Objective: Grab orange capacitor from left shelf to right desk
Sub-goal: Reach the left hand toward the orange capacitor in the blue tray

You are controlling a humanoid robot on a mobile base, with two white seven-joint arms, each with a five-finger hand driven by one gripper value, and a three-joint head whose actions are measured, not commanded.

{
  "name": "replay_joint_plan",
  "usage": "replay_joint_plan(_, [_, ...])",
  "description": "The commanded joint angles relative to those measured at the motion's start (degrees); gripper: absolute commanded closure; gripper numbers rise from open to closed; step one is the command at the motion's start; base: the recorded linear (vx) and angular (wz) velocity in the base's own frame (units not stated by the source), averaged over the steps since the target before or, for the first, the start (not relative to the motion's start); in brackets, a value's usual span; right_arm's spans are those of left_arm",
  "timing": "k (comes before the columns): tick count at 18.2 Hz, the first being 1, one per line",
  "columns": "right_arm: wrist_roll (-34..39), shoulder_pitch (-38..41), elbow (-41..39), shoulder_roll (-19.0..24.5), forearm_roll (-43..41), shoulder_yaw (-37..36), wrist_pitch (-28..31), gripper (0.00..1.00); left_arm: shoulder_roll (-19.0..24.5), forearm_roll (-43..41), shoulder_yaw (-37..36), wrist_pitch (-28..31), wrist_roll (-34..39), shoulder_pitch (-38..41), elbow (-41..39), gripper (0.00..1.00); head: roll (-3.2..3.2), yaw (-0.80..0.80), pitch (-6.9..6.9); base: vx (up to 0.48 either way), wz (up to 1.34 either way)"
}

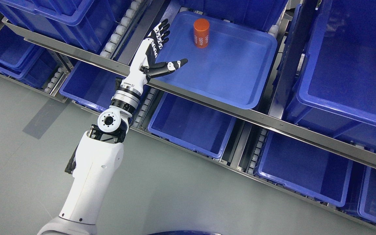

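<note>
An orange cylindrical capacitor stands upright near the far edge of a shallow blue tray on the upper shelf level. My left hand hovers over the tray's left rim, fingers spread and thumb pointing right, holding nothing. The hand is to the left of the capacitor and a little nearer to me, with a clear gap between them. My white left arm rises from the bottom left. The right arm does not show.
Deep blue bins surround the tray: a large one at the right, stacked ones at the upper left, and several on the lower shelf. A metal shelf rail runs diagonally. Grey floor lies at the left.
</note>
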Motion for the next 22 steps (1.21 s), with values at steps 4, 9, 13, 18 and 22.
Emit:
replay_joint_plan(4, [0.00, 1.93, -1.32, -0.99, 0.00, -0.62, 0.00, 0.00, 1.00, -0.08, -0.76, 0.48, 0.01, -5.79, 8.54, 0.00, 0.00, 0.00, 0.00, 0.000, 0.00])
replay_joint_plan(9, [0.00, 1.93, -1.32, -0.99, 0.00, -0.70, 0.00, 0.00, 1.00, -0.16, -2.77, 0.48, -2.35, -12.21, 17.15, 0.01, 0.00, 0.00, 0.00, 0.000, 0.00])
replay_joint_plan(13, [0.00, 1.93, -1.32, -0.99, 0.00, -0.62, 0.00, 0.00, 1.00, -2.08, -5.32, 0.48, -3.32, -14.33, 22.85, 0.02, 0.00, 0.00, 0.00, 0.000, 0.00])
replay_joint_plan(18, [0.00, 1.93, -1.32, -0.99, 0.00, -0.70, 0.00, 0.00, 1.00, -3.94, -6.99, 0.48, -3.85, -16.52, 27.18, 0.03, 0.00, 0.00, 0.00, 0.000, 0.00])
replay_joint_plan(22, [0.00, 1.93, -1.32, -0.99, 0.00, -0.70, 0.00, 0.00, 1.00, -3.85, -9.02, 0.39, -4.03, -18.19, 28.67, 0.04, 0.00, 0.00, 0.00, 0.000, 0.00])
